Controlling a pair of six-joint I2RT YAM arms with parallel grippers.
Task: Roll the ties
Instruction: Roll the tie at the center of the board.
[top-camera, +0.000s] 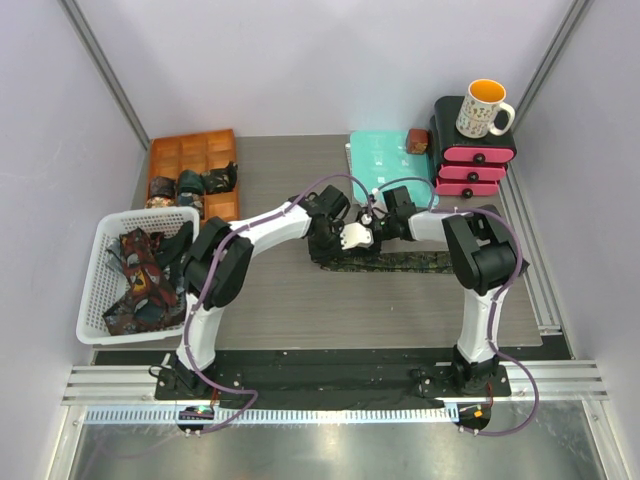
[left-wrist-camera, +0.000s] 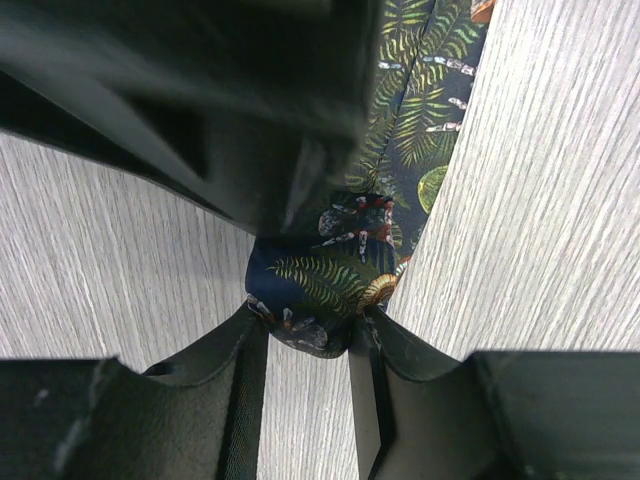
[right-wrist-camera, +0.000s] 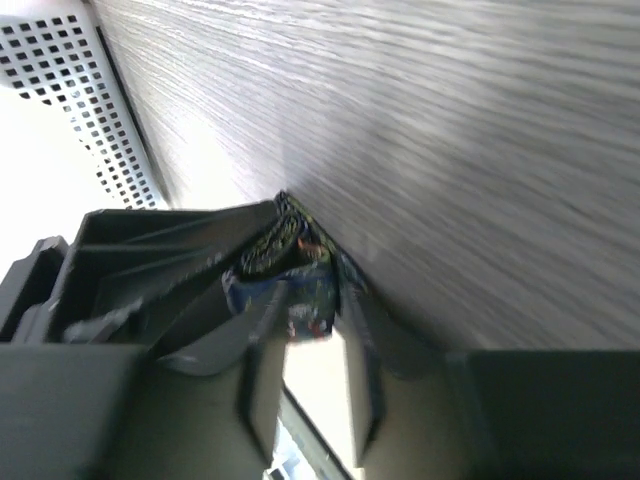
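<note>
Left end effector (left-wrist-camera: 310, 318) squeezes the rolled end of the dark leafy cloth tie (left-wrist-camera: 395, 190); right end effector (right-wrist-camera: 305, 300), at 3 o'clock, is a little open.

— How is the space enclosed?
— Pale lilac walls (top-camera: 300, 60) are seen on three sides, joined by metal posts (top-camera: 100, 60).
— And below?
— A grey wood-grain bench (top-camera: 300, 310) is evenly lit; aluminium rails (top-camera: 340, 380) are fixed along its near edge.
</note>
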